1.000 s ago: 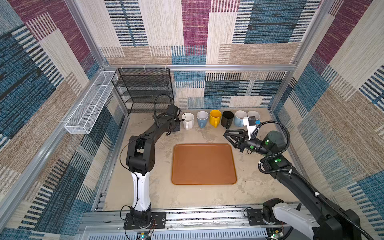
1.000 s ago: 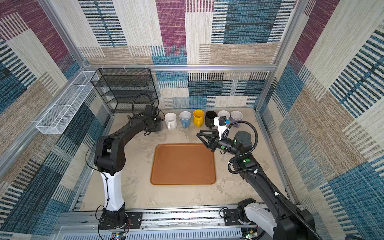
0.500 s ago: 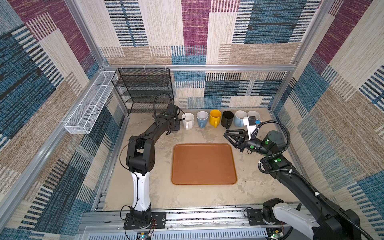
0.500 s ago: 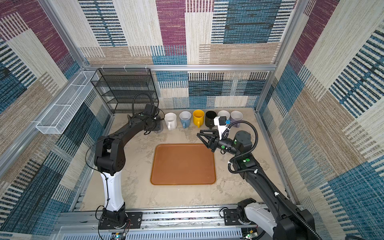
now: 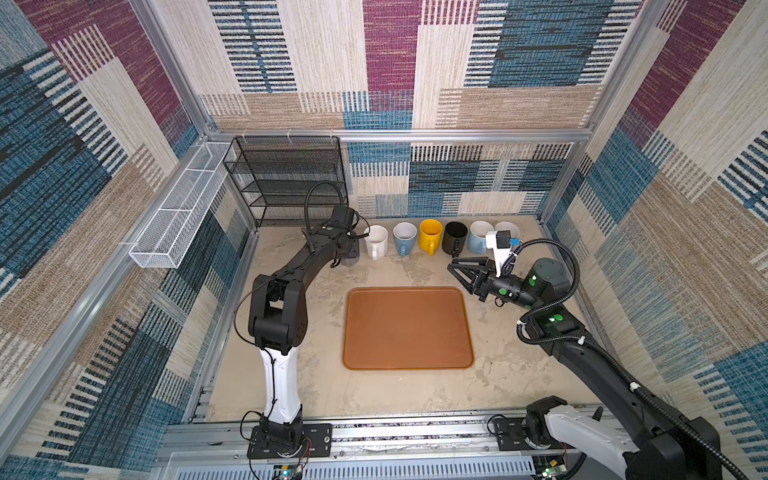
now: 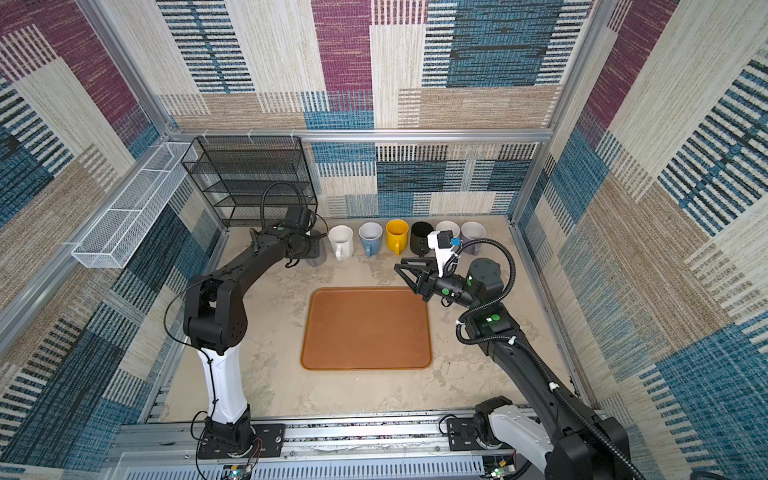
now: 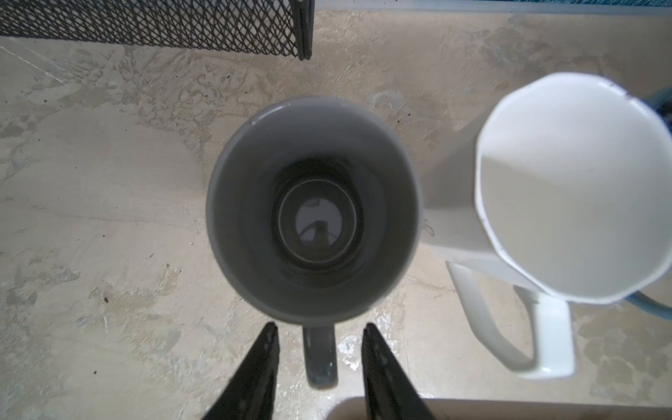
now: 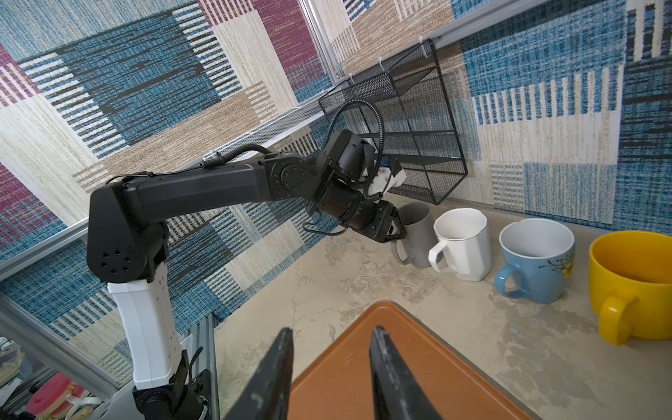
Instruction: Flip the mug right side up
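Grey mug (image 7: 312, 211) is seen upright at the row's left end, beside white mug (image 7: 574, 189), handle flanked untouched by the parted left gripper (image 7: 320, 327); right gripper (image 8: 331, 331) is held parted, empty, near tray (image 8: 454, 363).

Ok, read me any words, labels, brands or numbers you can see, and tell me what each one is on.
No readable text anywhere.
The blue mug carries only a painted yellow flower, no lettering.
The white mug has a tiny dark squiggle on its side, too small to read.
The grey mug, brown tray and black wire rack show nothing written.
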`<state>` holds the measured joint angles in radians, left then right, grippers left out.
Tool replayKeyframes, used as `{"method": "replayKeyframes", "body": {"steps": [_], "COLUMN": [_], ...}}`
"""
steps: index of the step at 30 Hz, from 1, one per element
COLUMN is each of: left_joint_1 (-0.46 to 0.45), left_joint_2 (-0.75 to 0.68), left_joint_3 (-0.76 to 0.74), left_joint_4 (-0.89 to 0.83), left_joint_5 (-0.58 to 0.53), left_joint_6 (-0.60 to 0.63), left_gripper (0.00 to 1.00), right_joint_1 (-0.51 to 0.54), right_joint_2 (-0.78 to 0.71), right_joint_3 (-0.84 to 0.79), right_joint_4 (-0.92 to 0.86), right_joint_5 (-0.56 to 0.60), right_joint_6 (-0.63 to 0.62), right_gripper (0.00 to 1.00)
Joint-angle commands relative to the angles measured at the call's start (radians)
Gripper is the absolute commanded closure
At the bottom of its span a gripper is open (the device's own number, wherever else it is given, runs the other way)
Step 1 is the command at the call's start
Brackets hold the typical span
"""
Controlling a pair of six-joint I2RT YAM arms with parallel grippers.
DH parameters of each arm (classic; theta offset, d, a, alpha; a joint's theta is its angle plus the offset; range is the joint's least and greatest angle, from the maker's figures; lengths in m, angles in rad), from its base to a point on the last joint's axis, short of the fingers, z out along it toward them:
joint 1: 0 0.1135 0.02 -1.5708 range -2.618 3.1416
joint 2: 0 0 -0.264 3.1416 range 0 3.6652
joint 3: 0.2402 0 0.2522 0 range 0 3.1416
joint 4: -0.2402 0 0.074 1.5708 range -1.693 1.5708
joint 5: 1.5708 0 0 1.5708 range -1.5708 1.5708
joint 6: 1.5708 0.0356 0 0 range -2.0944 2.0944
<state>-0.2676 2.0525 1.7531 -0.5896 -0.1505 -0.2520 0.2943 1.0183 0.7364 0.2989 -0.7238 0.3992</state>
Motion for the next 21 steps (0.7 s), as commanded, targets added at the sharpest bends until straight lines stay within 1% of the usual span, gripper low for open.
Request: {"method": "replayKeyframes", "body": {"steps": [1,3,5,9,12,15,19,20,21], "left_joint_1": [0.002,0.002,0.002,0.002,0.003,0.002,0.002,0.002,0.003], "left_joint_2": [-0.034,-0.056,-0.082,-0.138,-0.185,-0.236,-0.314,-0.335,-0.354], "left_joint_3": [-0.001,-0.014,-0.027,-0.051,-0.068,-0.087,-0.126,-0.139,-0.15], "left_joint_4": [-0.014,-0.015,-0.012,-0.013,-0.011,-0.01,0.006,0.009,0.012], "left_joint_5": [-0.002,-0.006,-0.014,-0.027,-0.042,-0.061,-0.091,-0.099,-0.106], "left_joint_6": [0.017,0.023,0.031,0.046,0.062,0.075,0.091,0.097,0.104], "left_gripper": [0.58,0.57,0.54,0.47,0.42,0.34,0.27,0.26,0.23], "right_joint_1": [0.001,0.001,0.002,-0.001,-0.001,-0.003,-0.01,-0.011,-0.012], "right_joint_2": [-0.003,0.0,0.003,0.003,0.0,-0.001,-0.017,-0.023,-0.03], "right_joint_3": [0.013,0.021,0.028,0.038,0.048,0.055,0.06,0.06,0.062], "right_joint_4": [-0.046,-0.064,-0.073,-0.087,-0.098,-0.117,-0.142,-0.149,-0.157], "right_joint_5": [0.06,0.079,0.097,0.137,0.161,0.187,0.227,0.244,0.263], "right_joint_6": [-0.023,-0.033,-0.038,-0.045,-0.054,-0.065,-0.078,-0.08,-0.085], "right_gripper": [0.6,0.58,0.53,0.44,0.38,0.32,0.24,0.15,0.01]}}
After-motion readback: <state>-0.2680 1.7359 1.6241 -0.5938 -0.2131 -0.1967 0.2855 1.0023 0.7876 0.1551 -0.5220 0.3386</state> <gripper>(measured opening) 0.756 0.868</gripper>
